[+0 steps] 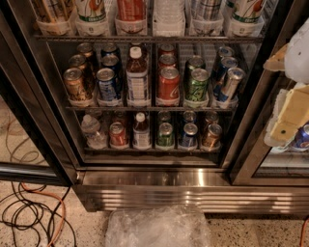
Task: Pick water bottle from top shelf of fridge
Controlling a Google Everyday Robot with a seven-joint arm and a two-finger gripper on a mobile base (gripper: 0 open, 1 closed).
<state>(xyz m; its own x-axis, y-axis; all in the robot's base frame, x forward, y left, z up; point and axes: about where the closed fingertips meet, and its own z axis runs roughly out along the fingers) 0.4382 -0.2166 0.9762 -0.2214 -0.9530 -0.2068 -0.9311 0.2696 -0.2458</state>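
Cream and white plastic is all I can see of my gripper (289, 113). It sits at the right edge of the frame, about halfway up, in front of the dark door frame of the fridge (247, 125). I cannot tell how wide it is open, and I cannot tell if it has hold of anything. It is well apart from the water bottle (168, 17), which stands at the top middle of the frame on the top shelf (145, 37). I see only the lower part of the bottle, clear and ribbed, because the frame cuts off the rest. It stands in a pale see-through tray, with a red drink (130, 9) just beside it on the left and a silvery can (206, 8) just beside it on the right. Under that shelf, in the middle of the frame, a wire rack (145, 109) holds rows of cans, with a dark bottle (137, 77) with a white cap standing between them. One rack lower, a small squat clear bottle (91, 130) stands at the left end. Below the racks runs a shiny steel panel (193, 185). Orange and black cables (29, 212) lie on the speckled floor at the lower left. At the bottom middle is a crinkly clear plastic thing (157, 226), and I cannot tell what it is.
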